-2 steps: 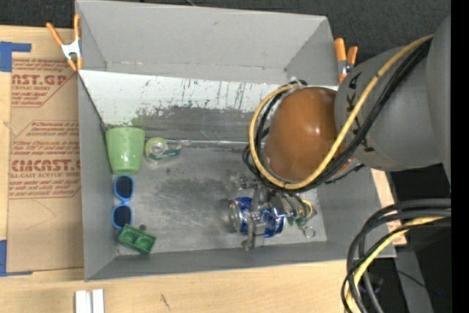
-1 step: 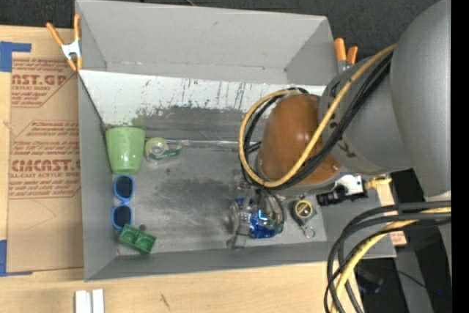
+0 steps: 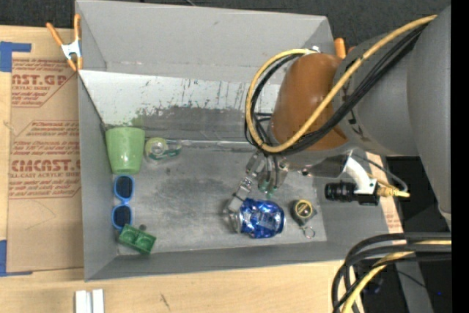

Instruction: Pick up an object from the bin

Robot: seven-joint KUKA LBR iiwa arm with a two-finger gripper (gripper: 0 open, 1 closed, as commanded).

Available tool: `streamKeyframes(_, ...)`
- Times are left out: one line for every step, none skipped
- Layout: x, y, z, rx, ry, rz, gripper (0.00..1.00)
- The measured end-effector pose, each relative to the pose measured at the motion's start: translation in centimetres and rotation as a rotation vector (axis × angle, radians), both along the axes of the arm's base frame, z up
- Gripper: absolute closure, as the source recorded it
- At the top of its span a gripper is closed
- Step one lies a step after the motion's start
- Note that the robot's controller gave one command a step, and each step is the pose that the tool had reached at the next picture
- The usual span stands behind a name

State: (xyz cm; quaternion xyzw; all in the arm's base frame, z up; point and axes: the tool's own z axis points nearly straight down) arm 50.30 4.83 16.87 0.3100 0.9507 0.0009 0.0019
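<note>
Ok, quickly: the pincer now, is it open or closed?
Pincer: cannot be told; it hangs just above the blue crumpled packet.

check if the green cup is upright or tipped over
Tipped over: the green cup lies on its side, its sidewall facing up toward the camera.

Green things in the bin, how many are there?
2: a green cup by the left wall and a small green block in the lower-left corner. The arm may hide more.

blue crumpled wrapper point(image 3: 261, 218), shiny, whitish print, silvery bit poking out its left side. lies flat-ish on bin floor point(image 3: 190, 194), front right, close to front wall
</note>
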Motion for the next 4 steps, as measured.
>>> streamKeyframes(-2.1,-0.2,-4.1,-0.001,0.008,0.178,0.00)
streamKeyframes(-0.3,-0.2,-3.9,-0.001,0.004,-0.057,0.00)
streamKeyframes(-2.2,0.4,-4.2,-0.001,0.006,0.386,0.00)
streamKeyframes(-1.3,-0.2,-4.1,-0.003,0.002,0.811,0.00)
